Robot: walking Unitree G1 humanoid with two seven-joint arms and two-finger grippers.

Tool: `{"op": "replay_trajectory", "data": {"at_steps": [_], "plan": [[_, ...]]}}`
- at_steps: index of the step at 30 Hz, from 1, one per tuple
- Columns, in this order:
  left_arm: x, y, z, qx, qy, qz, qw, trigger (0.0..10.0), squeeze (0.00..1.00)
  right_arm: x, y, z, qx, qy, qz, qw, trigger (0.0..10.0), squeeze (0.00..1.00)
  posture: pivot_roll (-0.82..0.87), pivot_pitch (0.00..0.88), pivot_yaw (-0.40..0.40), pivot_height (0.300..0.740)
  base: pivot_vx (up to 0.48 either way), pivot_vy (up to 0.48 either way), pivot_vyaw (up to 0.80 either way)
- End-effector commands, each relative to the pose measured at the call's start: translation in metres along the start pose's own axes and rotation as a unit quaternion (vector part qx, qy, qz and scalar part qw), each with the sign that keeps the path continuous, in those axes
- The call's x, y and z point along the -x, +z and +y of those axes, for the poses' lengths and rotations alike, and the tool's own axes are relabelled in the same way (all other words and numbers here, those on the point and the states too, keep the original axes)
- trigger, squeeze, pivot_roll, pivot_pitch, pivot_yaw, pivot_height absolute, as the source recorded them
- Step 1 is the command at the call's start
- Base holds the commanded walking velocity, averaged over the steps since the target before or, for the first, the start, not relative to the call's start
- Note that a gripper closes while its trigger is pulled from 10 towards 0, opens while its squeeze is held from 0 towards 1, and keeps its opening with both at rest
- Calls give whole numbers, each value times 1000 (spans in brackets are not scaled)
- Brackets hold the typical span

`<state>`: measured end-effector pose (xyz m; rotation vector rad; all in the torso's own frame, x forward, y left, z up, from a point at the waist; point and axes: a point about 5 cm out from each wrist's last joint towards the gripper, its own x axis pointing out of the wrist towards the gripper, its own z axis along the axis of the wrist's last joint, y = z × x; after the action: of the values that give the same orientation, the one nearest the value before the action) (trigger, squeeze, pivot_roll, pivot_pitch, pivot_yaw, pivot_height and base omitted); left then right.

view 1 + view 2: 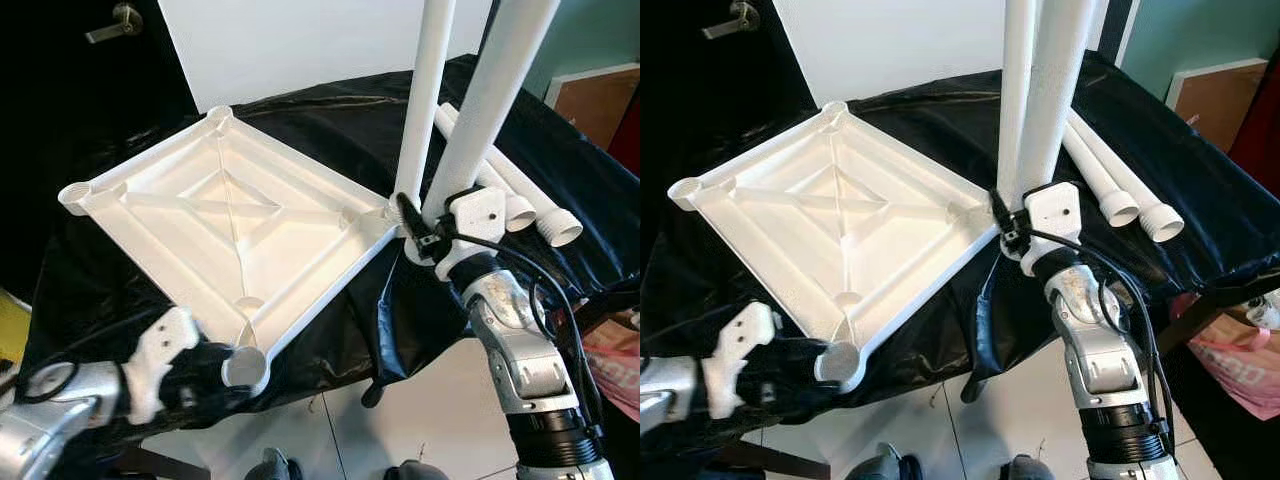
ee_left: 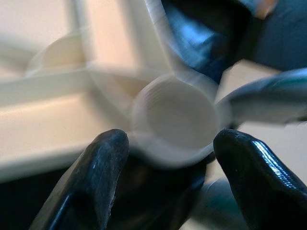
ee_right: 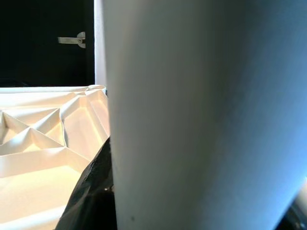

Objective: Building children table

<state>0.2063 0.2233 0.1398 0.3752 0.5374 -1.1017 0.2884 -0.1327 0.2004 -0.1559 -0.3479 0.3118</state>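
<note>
A white table top (image 1: pixel 230 215) lies upside down on a black cloth, its ribbed underside facing up. My left gripper (image 2: pixel 173 139) is open at the near corner, one finger on each side of the round threaded socket (image 1: pixel 245 367). My right gripper (image 1: pixel 437 228) is shut on a white leg (image 1: pixel 490 100), holding it upright at the right corner. A second white leg (image 1: pixel 425 100) stands upright just behind it at that corner. In the right wrist view the held leg (image 3: pixel 201 115) partly hides the fingers.
Two more white legs (image 1: pixel 520 195) lie on the black cloth (image 1: pixel 330 110) behind my right arm. A dark door with a lever handle (image 1: pixel 115 22) is at the back left. A pink bag (image 1: pixel 615 360) sits at the right. White floor (image 1: pixel 400 420) lies below.
</note>
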Motion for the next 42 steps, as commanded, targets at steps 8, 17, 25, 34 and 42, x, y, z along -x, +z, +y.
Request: {"op": "replay_trajectory", "data": {"at_steps": [8,17,25,34,42], "plan": [[29,5,45,-36,66,27,997,10000,0,-4,6,1,3,10,-20,1000,10000,0,-40,68,41,740,0,0,0],[40,20,104,-98,203,-27,974,10000,0,-2,6,0,6,12,-22,1000,10000,0,-43,73,43,740,0,0,0],[23,45,120,-89,228,-158,957,10000,0,1,4,-2,12,12,-22,1000,10000,0,-52,65,48,740,0,0,0],[-4,33,120,-184,154,-59,969,10000,0,3,2,-5,18,13,-23,999,10000,0,-59,58,49,740,0,0,0],[-8,29,124,-212,119,-9,970,10000,0,4,3,-8,24,13,-25,999,10000,0,-73,57,60,740,0,0,0]]}}
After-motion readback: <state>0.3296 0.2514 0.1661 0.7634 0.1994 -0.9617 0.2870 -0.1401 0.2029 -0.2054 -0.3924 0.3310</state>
